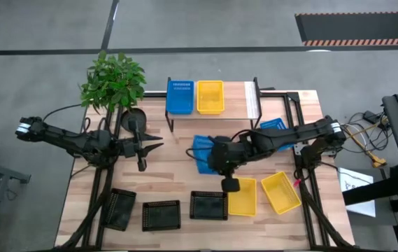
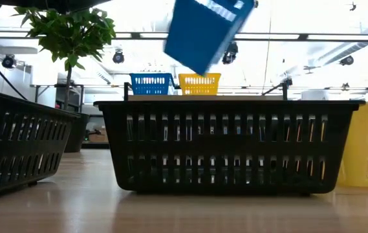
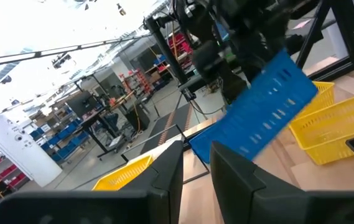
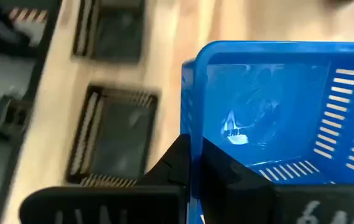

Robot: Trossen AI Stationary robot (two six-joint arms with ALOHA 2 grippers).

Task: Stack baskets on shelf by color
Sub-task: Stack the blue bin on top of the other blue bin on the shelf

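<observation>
Two baskets already sit on the shelf (image 1: 251, 98) at the upper middle of the overhead picture, a blue basket on the shelf (image 1: 180, 96) and a yellow basket on the shelf (image 1: 210, 96) side by side with a small gap between them, which looks like the start of one pile per colour; the right part of the wooden top is bare, I would guess kept for black. At the centre of that picture the right gripper (image 4: 192, 163) has its jaws pinched tight on the rim wall of the lifted blue basket (image 1: 202, 150), one finger inside and one outside, so the basket hangs tilted in the air above the table, as the table-level view shows near its top edge. Gripping by the rim leaves the bottom free to nest into the blue one on the shelf, which I take to be its target. A third blue basket (image 1: 275, 127) lies right of centre, partly under the arm. Along the lower edge wait three black baskets (image 1: 162, 214), and to the lower right two yellow baskets (image 1: 268, 194). The left gripper (image 1: 145, 148) hovers at centre left near the potted plant (image 1: 113, 80), jaws narrowly apart around nothing, apparently keeping clear.
</observation>
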